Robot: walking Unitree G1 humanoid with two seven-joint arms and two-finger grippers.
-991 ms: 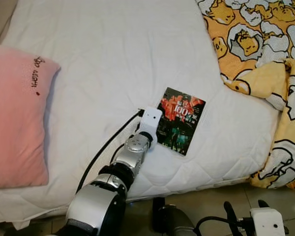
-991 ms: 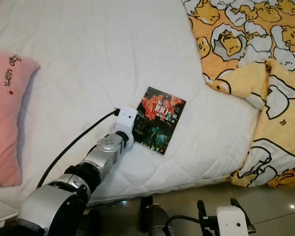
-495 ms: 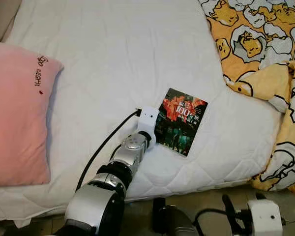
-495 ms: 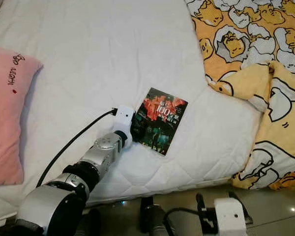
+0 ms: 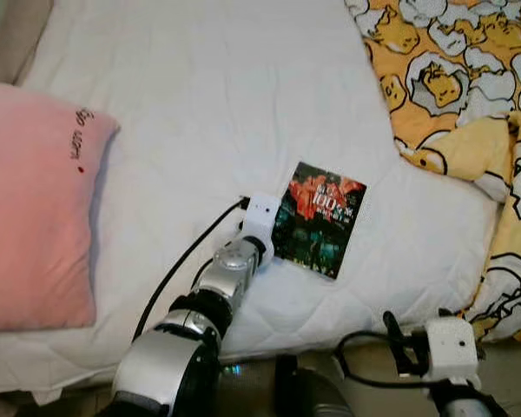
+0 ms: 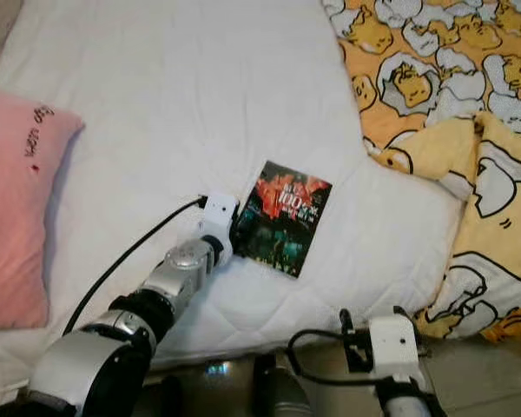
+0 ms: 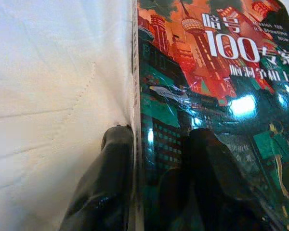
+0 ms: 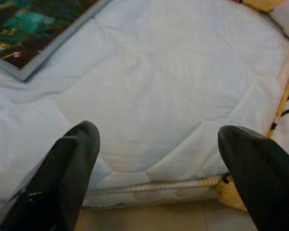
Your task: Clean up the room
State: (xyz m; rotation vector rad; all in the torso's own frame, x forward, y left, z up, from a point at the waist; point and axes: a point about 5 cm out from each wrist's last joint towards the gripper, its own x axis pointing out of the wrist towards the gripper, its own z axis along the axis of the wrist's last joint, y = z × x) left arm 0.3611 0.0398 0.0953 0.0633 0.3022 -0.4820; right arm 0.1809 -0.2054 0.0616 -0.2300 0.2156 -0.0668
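Step in hand: we judge this to be the pick-up of the book point(image 5: 318, 219), the one loose item on the bed.
Book: a glossy paperback with a red and teal city cover; it lies flat on the white quilted mattress point(image 5: 208, 113), near the bed's front edge, between the pink pillow point(image 5: 30, 208) and the yellow cartoon duvet point(image 5: 451, 78).
Left hand: our left hand point(image 7: 156, 159) has its two black fingers apart astride the book's left edge, one finger point(image 7: 106, 183) pressed into the mattress beside the spine side, the other point(image 7: 216, 178) lying on the cover. From the head camera, the wrist sits right at the book's lower left side.
Right hand: our right hand point(image 8: 159, 168) hangs low in front of the bed with its fingers spread wide apart and nothing between them; it looks across the mattress corner towards the duvet.
Next move: we think a lift is due, and it calls for a firm pinch, since the cover looks slick and the soft mattress gives little to lever against.
Risk: the book may sag or slip from a grip on one edge.
Surface: soft, quilted, slightly dented under the wrist.
Room: pale tiled floor point(image 6: 495, 373) shows below the bed edge.
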